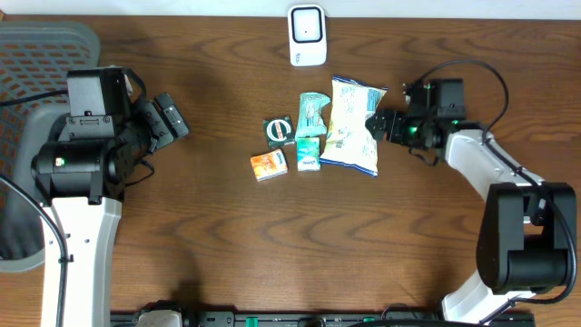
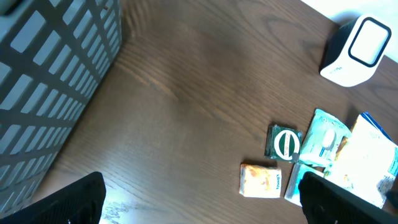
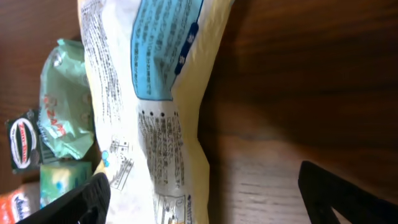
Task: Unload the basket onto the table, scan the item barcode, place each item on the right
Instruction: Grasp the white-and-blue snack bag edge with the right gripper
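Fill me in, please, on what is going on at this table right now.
This is a barcode-scanning job, just getting started. The right claw is open at the right edge of the large snack bag and is not gripping it yet. The left claw hangs open off to the side, holding nothing. The white scanner stands just beyond the bag, and a few small packets lie untouched beside it.

Snack bag (image 3: 155, 124): dense small print, blue panel, too fine for me to read. Dark packet (image 3: 25, 143): oval logo, illegible.
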